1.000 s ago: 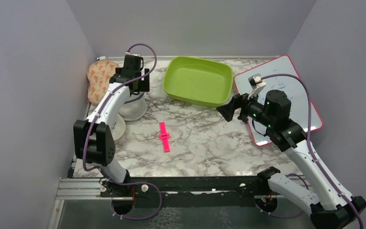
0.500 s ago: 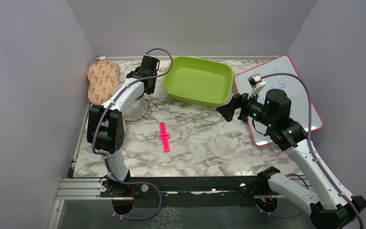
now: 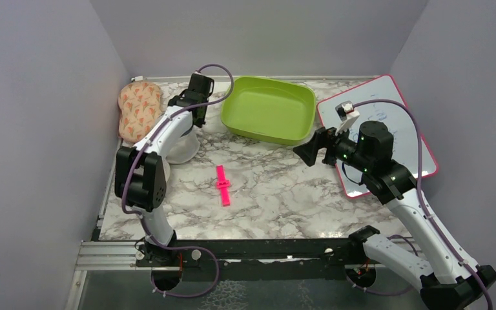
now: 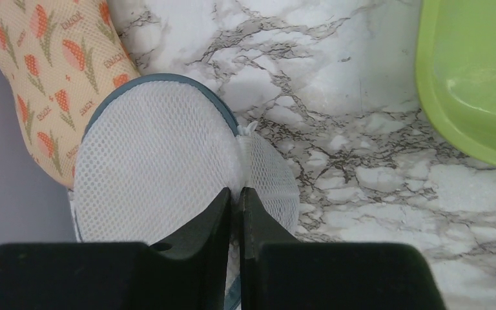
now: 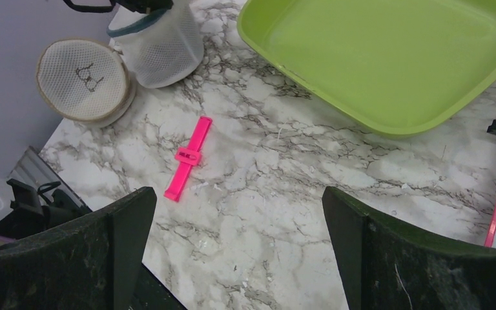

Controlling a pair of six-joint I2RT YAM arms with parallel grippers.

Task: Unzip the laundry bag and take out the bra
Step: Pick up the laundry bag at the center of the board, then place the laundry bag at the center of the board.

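Left jaws pressed together at laundry bag [image 4: 155, 155] seam, can't tell if pinching mesh. Floral bra [image 4: 51, 71] touching bag at 10 o'clock. Right jaws spread wide over worktop [image 5: 284, 194].

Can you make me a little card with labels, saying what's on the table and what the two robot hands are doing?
Left gripper: shut, tips right at the laundry bag; cannot tell if it pinches the mesh
Right gripper: open, holding nothing, above the table
Bra: flowered, outside the bag, right beside it
Beige round case: next to the bag, bra drawing on top
Green tray: at the back
Pink strap: flat, mid-table
Whiteboard: right side
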